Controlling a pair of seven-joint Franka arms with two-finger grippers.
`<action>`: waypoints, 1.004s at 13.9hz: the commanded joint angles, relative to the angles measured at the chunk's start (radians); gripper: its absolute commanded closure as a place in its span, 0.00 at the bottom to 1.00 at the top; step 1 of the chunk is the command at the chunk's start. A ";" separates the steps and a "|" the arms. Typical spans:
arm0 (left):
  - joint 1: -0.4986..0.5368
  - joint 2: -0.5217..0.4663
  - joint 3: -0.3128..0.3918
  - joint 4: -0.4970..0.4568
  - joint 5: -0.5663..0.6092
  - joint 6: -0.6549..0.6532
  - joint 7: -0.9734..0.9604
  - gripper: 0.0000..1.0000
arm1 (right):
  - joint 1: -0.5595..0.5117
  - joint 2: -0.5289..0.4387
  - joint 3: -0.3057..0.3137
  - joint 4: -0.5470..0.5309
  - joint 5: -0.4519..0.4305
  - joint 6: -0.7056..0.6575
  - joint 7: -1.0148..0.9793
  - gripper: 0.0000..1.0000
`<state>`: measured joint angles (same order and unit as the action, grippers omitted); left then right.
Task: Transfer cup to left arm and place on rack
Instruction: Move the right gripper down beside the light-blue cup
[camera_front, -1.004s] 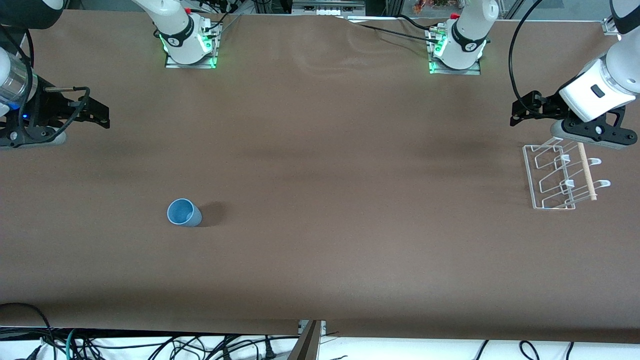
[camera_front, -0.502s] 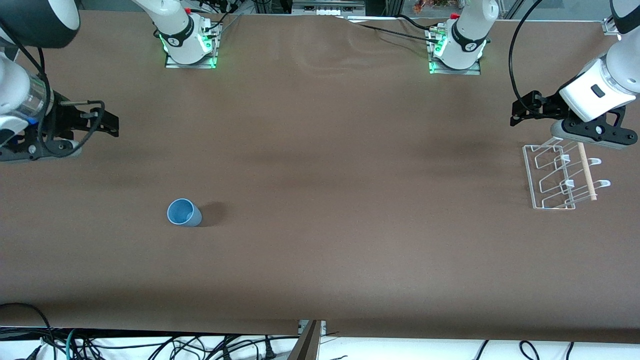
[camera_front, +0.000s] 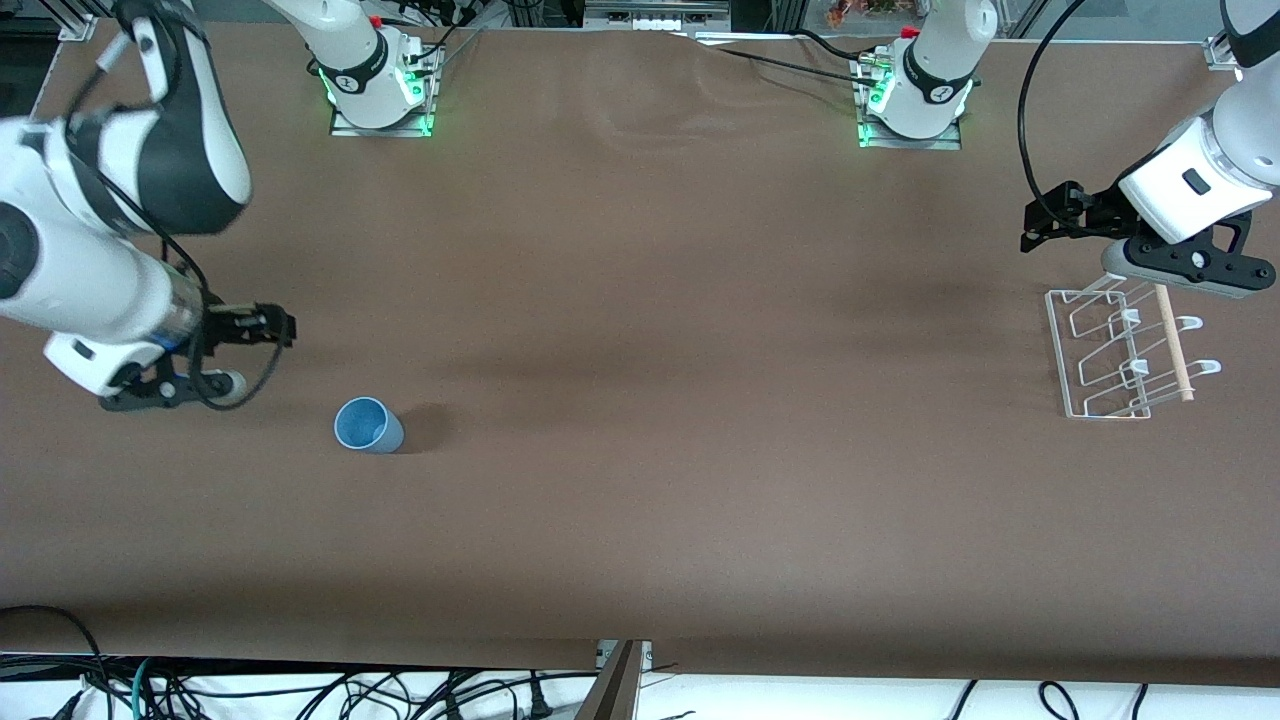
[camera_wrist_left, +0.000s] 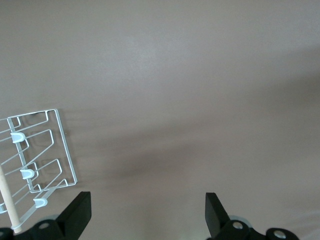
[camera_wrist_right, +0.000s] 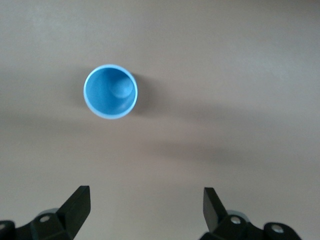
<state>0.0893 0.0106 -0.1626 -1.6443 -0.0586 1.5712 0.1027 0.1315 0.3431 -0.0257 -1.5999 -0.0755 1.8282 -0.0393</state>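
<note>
blue cup (camera_front: 368, 426) stands upright near the open right pincer (camera_front: 272, 327).

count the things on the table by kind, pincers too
cup: 1
rack: 1
pincers: 2, both open and holding nothing: the left pincer above the rack's end of the table, the right pincer above the table close to the cup
total: 4
</note>
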 joint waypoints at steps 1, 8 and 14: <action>-0.002 0.003 -0.003 0.015 0.020 0.003 -0.008 0.00 | -0.009 0.025 0.006 -0.058 0.008 0.136 -0.005 0.00; -0.002 0.003 -0.003 0.015 0.020 0.003 -0.009 0.00 | -0.019 0.154 0.004 -0.069 0.077 0.304 0.001 0.00; -0.002 0.003 -0.003 0.015 0.020 0.003 -0.009 0.00 | -0.032 0.215 0.004 -0.069 0.106 0.384 0.004 0.00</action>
<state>0.0893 0.0106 -0.1625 -1.6440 -0.0586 1.5724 0.1027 0.1083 0.5575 -0.0284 -1.6616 0.0137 2.1882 -0.0378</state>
